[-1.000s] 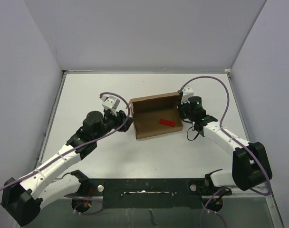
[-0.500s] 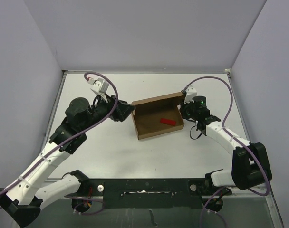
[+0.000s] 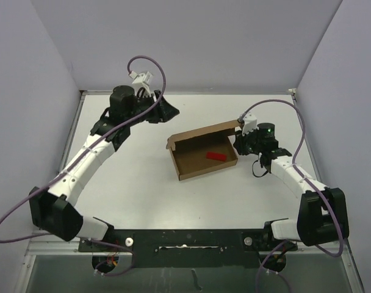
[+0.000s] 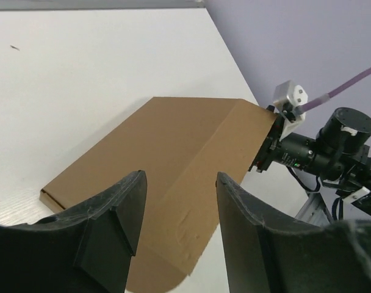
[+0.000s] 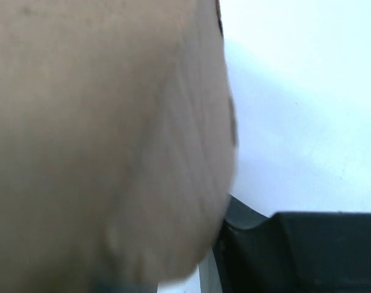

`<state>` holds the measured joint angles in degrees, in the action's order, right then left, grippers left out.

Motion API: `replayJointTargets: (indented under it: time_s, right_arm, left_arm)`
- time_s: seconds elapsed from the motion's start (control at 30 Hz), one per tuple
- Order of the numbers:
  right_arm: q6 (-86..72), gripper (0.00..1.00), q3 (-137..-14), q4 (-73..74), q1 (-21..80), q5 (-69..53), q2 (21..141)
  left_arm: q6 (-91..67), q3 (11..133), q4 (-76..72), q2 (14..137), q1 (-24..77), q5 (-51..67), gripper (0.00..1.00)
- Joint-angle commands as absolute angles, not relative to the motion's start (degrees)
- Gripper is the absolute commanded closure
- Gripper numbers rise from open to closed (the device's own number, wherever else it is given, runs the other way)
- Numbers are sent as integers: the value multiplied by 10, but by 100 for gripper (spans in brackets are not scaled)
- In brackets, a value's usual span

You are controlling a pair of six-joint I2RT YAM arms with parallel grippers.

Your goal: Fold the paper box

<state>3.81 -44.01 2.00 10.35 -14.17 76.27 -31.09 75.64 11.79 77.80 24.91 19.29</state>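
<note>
Pale lilac walls (image 3: 185, 43) closed in the white desk (image 3: 130, 183) on three sides, and the paper box (image 3: 198, 163) lay open-topped near the desk's middle, its far wall leaning up and a small flap sticking out at its far left corner. The left arm (image 3: 88, 159) rose well to the left of the box and beyond it, with its claw (image 3: 170, 113) held in the air clear of the cardboard, the two black fingers (image 4: 115, 217) spread apart around nothing. The right arm (image 3: 289, 174) reached in from the box's right, its claw (image 3: 239, 143) at the right end of the box's raised far wall; from the right wrist, blurred brown card filled the view beside one dark finger (image 5: 295, 250), so whether that claw gripped the wall could not be told. Purple cables (image 3: 293, 131) looped above both arms. A small red block (image 3: 215, 157) lay inside the box, toward its right.
</note>
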Motion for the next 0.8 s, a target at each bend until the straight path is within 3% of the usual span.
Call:
replayJointTargets:
  time_s: [0.0, 0.3, 0.53, 0.77]
  right_arm:
    - [97, 72, -451, 54, 76, -227, 725]
    - [239, 63, -476, 183, -2, -379, 697]
    - [341, 61, -501, 297, -132, -492, 665]
    - [353, 60, -588, 388, -168, -552, 682]
  left_arm:
    - [-323, 814, 84, 848, 250, 262, 54]
    - [-334, 790, 60, 912, 251, 314, 59]
    - [-332, 762, 41, 923, 251, 330, 60]
    - [-331, 757, 39, 928, 250, 338, 60]
